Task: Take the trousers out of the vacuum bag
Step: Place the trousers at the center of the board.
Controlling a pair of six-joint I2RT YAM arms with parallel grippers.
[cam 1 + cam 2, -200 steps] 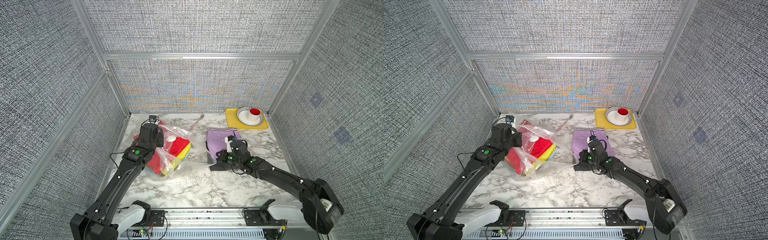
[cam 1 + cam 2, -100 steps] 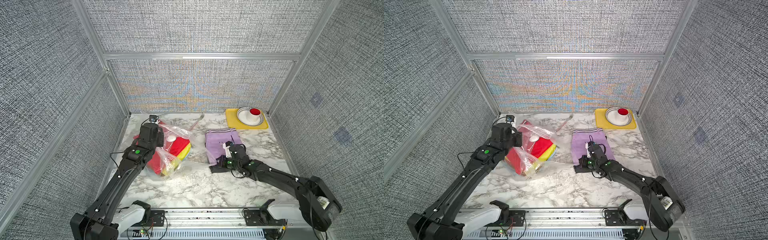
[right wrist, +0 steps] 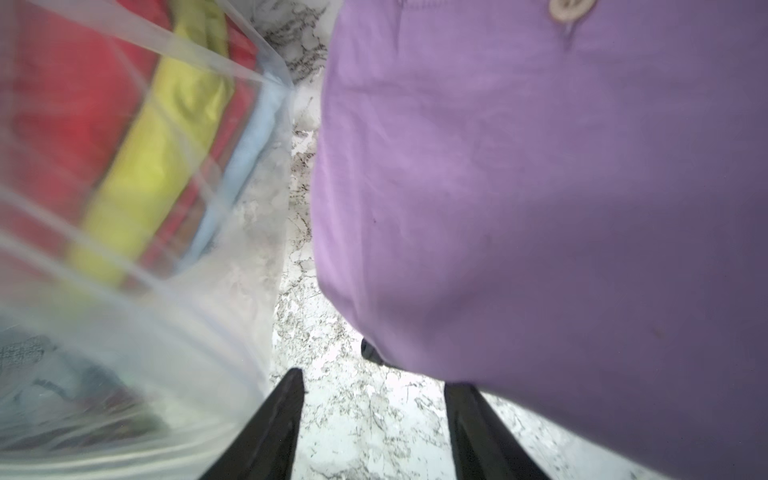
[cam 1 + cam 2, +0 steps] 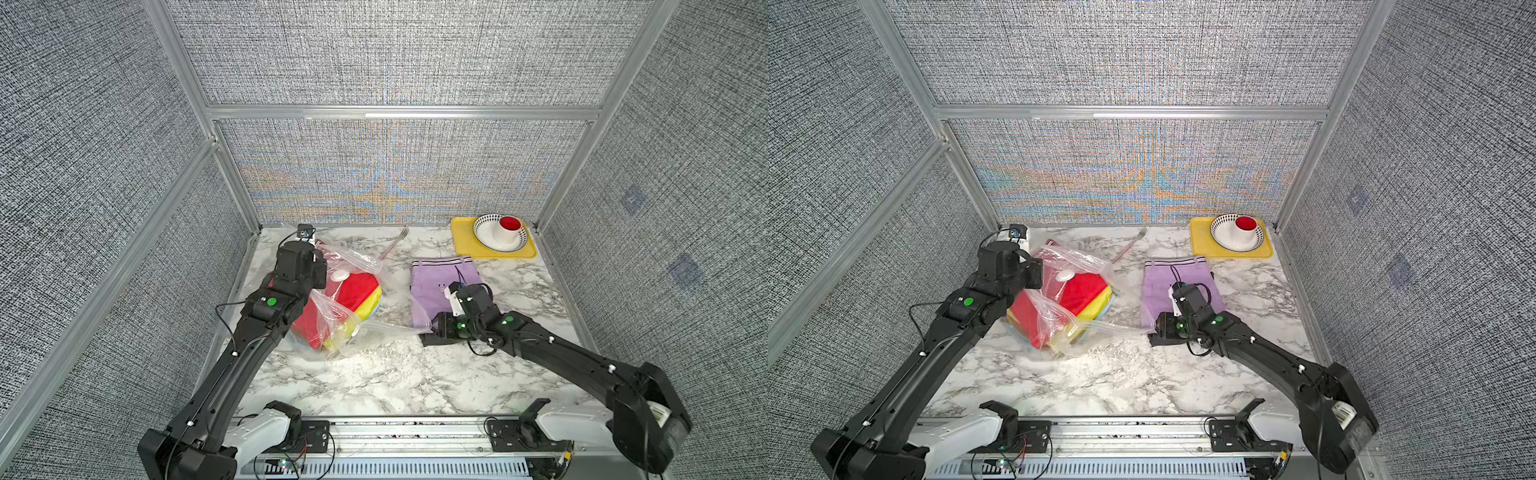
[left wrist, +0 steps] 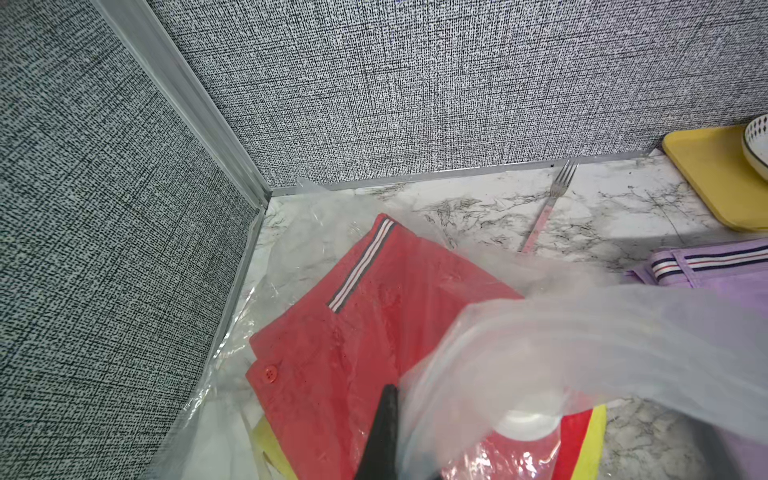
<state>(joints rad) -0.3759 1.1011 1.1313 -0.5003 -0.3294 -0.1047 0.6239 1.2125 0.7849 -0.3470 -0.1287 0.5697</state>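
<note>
One out! The lilac trousers lie on the desk, right pincer gaping empty beside them. Left pincer clamps the vacuum bag; red, yellow and blue trousers wait inside.

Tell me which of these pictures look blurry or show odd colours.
Right wrist view: the plastic bag is smeared and the purple trousers are soft. Left wrist view: the fork is sharp, the nearby plastic out of focus. Both top views: crisp, but rainbow ripples band the back wall.
</note>
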